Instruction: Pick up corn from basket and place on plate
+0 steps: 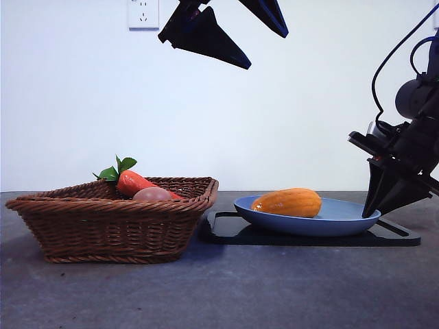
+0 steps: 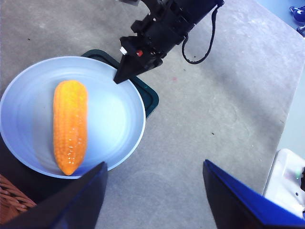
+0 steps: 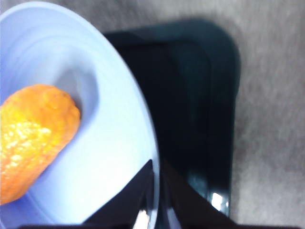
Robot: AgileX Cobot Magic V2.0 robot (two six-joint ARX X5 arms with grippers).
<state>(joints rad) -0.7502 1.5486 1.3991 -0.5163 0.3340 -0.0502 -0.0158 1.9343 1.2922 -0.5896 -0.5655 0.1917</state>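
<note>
The yellow-orange corn lies on its side in the blue plate. No gripper touches it. High over the gap between basket and plate, my left gripper hangs partly open and empty. My right gripper is shut on the plate's right rim, its tips low. The brown wicker basket stands to the left of the plate.
The plate rests on a flat black tray. In the basket lie a red-orange carrot with green leaves and a pinkish-tan rounded item. The right arm's body and cables rise at the right edge.
</note>
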